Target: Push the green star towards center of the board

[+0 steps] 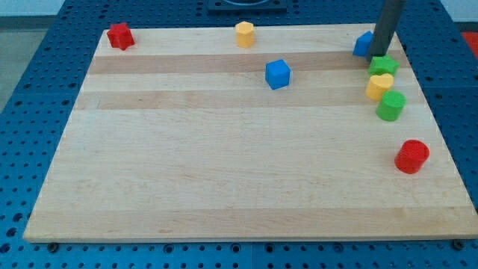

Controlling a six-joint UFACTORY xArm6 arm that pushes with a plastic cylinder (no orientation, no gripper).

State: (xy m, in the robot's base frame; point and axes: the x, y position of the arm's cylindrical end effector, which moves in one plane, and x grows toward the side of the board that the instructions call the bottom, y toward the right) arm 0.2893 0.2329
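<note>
- Camera view: my tip (381, 54) stands near the top-right corner of the board (224, 179), touching, as far as I can judge, the top side of the green star (383, 65). It is a bare rod, so it grasps nothing; it can only press.
- The green star lies close to the right edge, far from the center. Just below it sits a yellow heart-like block (379, 86), and below that one a green cylinder (390, 105); the three appear to touch in a short column.
- A blue block (363, 44) sits beside the rod on its left, partly covered by it, so its shape is not clear.
- Other blocks: a blue cube (277, 74) near the top middle, a yellow block (245, 33) at the top edge, a red block (119, 36) at the top-left corner, a red cylinder (411, 156) near the right edge.
- Step in hand, in my judgement: the approach is done and the push is not yet effective.
- The next move calls for pushing from the star's right side, toward the left and bottom; pushing straight down would drive the yellow block along.
- The rod's upper part is cut off by the top of the view.
</note>
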